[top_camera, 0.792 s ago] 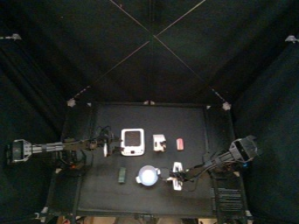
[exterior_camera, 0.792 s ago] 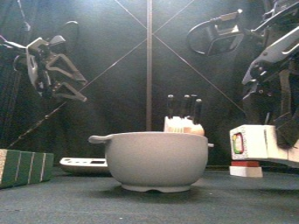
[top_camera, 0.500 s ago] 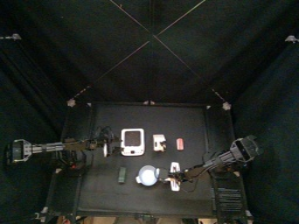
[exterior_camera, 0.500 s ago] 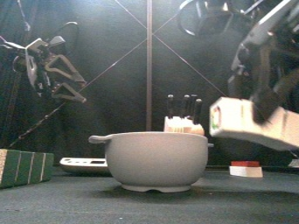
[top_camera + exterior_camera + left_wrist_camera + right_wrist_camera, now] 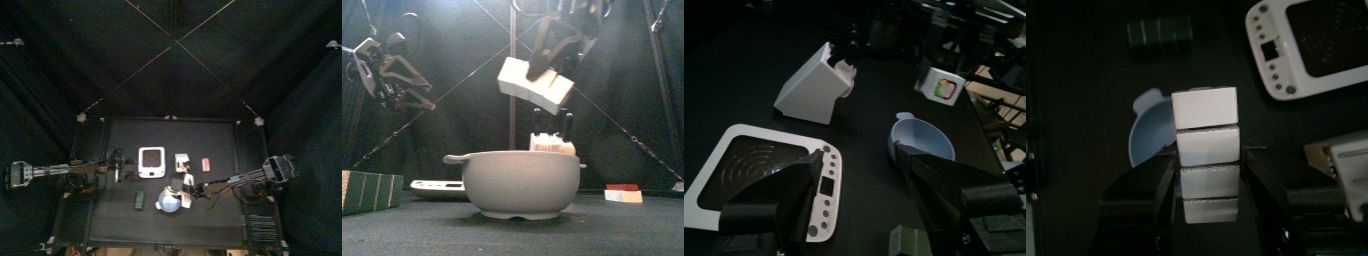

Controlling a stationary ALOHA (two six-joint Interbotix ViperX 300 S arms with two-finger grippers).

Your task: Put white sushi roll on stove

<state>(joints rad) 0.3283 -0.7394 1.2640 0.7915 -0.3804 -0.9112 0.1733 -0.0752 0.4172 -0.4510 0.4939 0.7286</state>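
Lifted leftward, right tool (image 5: 545, 72) grips white sushi roll (image 5: 537, 82) above black table (image 5: 225, 138); left unclear.

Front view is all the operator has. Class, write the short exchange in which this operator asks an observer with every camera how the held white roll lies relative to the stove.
Operator: Is the white block-shaped sushi roll above the white rounded-rectangle toy stove?
Observer: No. From above, the right tool holds it near the rim of the round pale-blue dish, apart from the stove.
Operator: Is the stove's top free?
Observer: Yes, the left wrist view shows nothing on its dark burner face.
Operator: Where is the left tool?
Observer: From above, the left tool hangs open just left of the stove.
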